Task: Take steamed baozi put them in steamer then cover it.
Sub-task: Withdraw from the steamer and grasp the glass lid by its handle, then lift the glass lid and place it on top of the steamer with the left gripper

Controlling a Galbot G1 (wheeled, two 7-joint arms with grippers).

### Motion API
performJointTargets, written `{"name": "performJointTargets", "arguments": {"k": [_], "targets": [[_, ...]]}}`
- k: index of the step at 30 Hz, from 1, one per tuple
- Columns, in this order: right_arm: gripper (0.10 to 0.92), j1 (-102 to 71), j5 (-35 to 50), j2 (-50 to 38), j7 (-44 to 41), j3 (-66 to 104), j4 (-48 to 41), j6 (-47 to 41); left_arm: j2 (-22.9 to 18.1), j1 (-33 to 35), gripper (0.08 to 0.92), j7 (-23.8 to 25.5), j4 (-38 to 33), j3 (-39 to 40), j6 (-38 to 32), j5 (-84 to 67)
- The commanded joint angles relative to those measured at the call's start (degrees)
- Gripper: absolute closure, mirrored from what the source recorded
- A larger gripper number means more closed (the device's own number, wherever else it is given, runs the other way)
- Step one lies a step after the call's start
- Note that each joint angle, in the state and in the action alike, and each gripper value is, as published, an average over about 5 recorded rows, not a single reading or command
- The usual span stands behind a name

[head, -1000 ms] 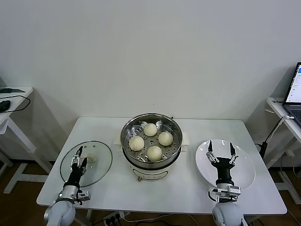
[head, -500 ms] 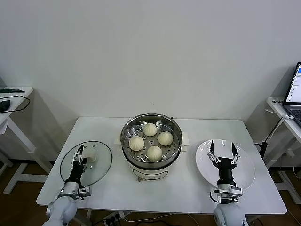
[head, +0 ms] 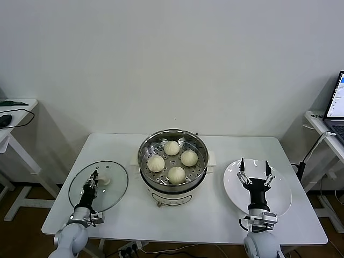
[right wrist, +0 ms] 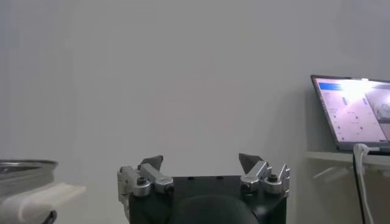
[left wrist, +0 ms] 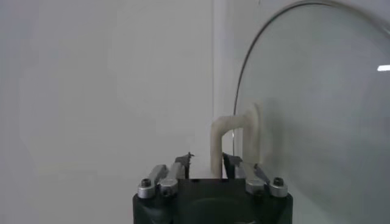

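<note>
Starting to grip the cover [head: 98, 186] handle with the left end effector [head: 93, 180].
One cover lies flat on the worktop [head: 215, 212] beneath the left end effector, whose fingers [left wrist: 230, 165] are closing around the cream handle [left wrist: 234, 137]; judged rigid, smooth glass, fragile and fairly heavy, so hold at the handle only and lift level. One steamer [head: 173, 161] stands to that end effector's right, containing four steamed baozi [head: 156, 163], soft and light. The right end effector [head: 254, 174] hovers released over one plate [head: 279, 196].
</note>
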Motion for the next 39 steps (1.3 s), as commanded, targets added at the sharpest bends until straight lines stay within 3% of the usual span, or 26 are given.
{"name": "performJointTargets", "arguments": {"k": [1, 5, 10, 19, 25, 32, 36, 39], "targets": [[0.203, -0.28, -0.23, 0.05, -0.08, 0.15, 0.48, 0.09, 0.02, -0.50, 0.711, 0.18, 1.02, 0.09, -0.54, -0.80], [0.203, -0.35, -0.68, 0.20, -0.17, 0.15, 0.44, 0.22, 0.07, -0.34, 0.800, -0.15, 0.22, 0.01, -1.51, -2.18], [0.203, -0.43, -1.55, 0.62, -0.36, -0.06, 0.37, 0.46, 0.99, 1.48, 0.807, 1.44, -5.76, -1.54, -4.31, -6.11], [0.203, -0.44, -1.83, 0.70, -0.99, -0.08, 0.60, 0.92, 5.07, 7.17, 0.807, 6.75, -27.25, -8.18, -1.37, -12.50], [0.203, -0.42, -1.63, 0.56, -0.97, 0.22, 1.28, 0.84, 6.14, 10.84, 0.807, 9.66, -43.46, -8.39, 3.77, -13.88], [0.203, -1.38, -1.24, 0.64, -1.23, 0.60, 2.29, 0.57, 5.01, 8.16, 0.807, 12.33, -55.36, 5.50, 17.07, -11.92], [0.203, -2.52, -0.37, 0.36, -1.81, 1.14, 2.82, -0.24, 2.59, 4.02, 0.807, 14.03, -55.04, 15.85, 22.23, -9.85], [0.203, -3.20, -0.05, 0.47, -2.06, 1.90, 2.73, -0.49, -0.40, 0.48, 0.807, 14.78, -50.78, 21.60, 24.08, -8.59]]}}
